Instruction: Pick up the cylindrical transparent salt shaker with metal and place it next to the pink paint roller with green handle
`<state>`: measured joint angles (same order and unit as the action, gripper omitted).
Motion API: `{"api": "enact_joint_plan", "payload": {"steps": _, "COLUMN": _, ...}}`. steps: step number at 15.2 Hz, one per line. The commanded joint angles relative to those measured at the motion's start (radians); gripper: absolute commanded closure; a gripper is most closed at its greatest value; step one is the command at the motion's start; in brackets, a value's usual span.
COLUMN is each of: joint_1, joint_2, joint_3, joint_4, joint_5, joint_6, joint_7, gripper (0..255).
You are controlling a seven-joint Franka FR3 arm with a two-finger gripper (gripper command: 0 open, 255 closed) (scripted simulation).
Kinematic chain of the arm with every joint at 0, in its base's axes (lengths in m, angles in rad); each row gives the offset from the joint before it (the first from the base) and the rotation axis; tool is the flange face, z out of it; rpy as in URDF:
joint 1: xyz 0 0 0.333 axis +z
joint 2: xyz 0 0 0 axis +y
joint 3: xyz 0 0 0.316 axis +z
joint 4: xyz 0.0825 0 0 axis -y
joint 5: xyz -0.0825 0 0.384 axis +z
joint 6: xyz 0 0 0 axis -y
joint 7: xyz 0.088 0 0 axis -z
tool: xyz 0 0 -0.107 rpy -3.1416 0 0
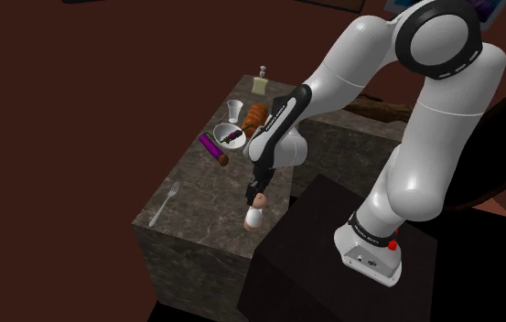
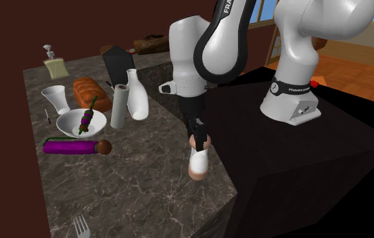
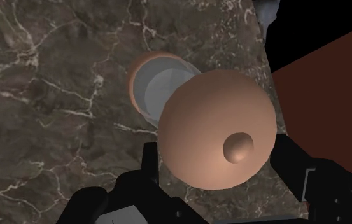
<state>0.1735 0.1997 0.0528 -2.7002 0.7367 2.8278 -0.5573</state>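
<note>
Inspected dark, white-veined stone desk (image 2: 145, 196) in a room of dark reddish-brown surfaces; noted orange wood floor and a strip of blue window at the second exterior view's upper right. Recorded dark box stand (image 2: 280, 169) butted against the desk's edge. Counted on the desk: one salt shaker (image 2: 199, 162), white-bodied with copper-coloured cap and base, upright at the desk edge nearest the stand and well apart from everything else. Counted one white bowl (image 2: 63, 128) holding one small green-handled roller (image 2: 87, 120) with dark purple parts. Just beside the bowl, toward the camera in the second exterior view, found one purple cylinder (image 2: 70, 146) with a brown end, lying flat. Counted one fork (image 2: 80, 226) alone at the second exterior view's lower edge. Behind the bowl, counted one white cup (image 2: 55, 98), one brown loaf (image 2: 87, 91), one soap dispenser (image 2: 55, 66), one white roll (image 2: 119, 107) standing on end, one white bottle (image 2: 136, 94) and one dark box (image 2: 116, 64). Found one gripper (image 2: 199, 138) pointing straight down over the shaker; in the wrist view, saw fingers (image 3: 150, 159) clasping the domed cap from both sides. Could not tell whether the shaker's base rests on the desk or is raised off it.
</note>
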Motion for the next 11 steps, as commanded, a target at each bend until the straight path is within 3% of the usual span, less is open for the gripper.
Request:
{"api": "enact_joint_plan", "payload": {"steps": 1, "joint_1": 0.0, "joint_2": 0.0, "joint_3": 0.0, "joint_4": 0.0, "joint_5": 0.0, "joint_6": 0.0, "joint_7": 0.0, "gripper": 255}}
{"api": "enact_joint_plan", "payload": {"steps": 11, "joint_1": 0.02, "joint_2": -0.171, "joint_3": -0.057, "joint_4": -0.043, "joint_5": -0.185, "joint_6": -0.115, "joint_7": 0.166, "gripper": 255}}
